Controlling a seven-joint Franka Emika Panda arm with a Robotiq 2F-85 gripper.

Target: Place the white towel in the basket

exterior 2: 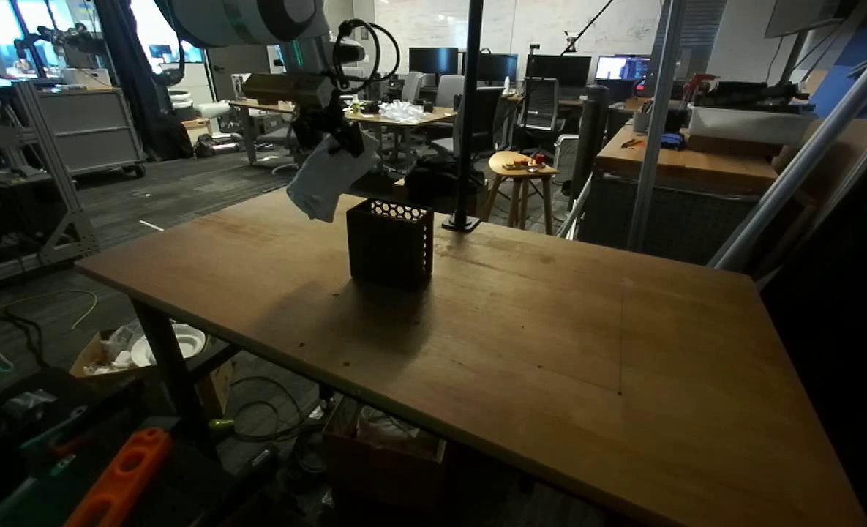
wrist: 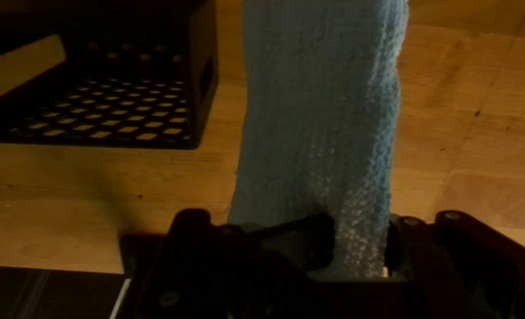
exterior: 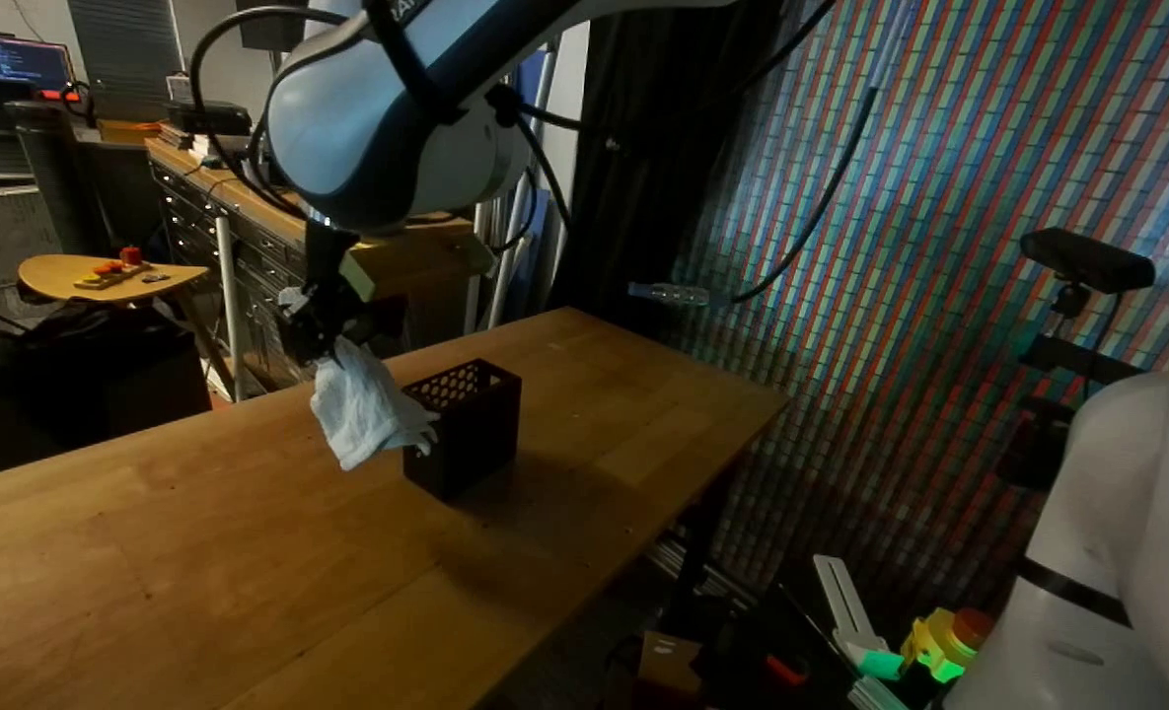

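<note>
The black, two-fingered pincer (wrist: 359, 243) holds the white, limp cloth towel (exterior 2: 327, 179) by its upper end, probably so the loose length can drop first. In both exterior views it hangs above the brown wooden table (exterior: 199, 552), left of the black, box-shaped, plastic-looking basket (exterior 2: 388, 249), which stands mouth upward, presumably to receive it.

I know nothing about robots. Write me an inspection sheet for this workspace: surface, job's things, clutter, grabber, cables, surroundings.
Surface: wooden table with small dark marks.
Job's things: white towel, not yet in the black basket, which stands upright on the table.
Clutter: cardboard box below the table.
Gripper: closed on the towel; in the wrist view, table shows between towel and basket.
Cables: black cable looping beside the robot arm.
Surroundings: monitors and a multicoloured striped backdrop.
</note>
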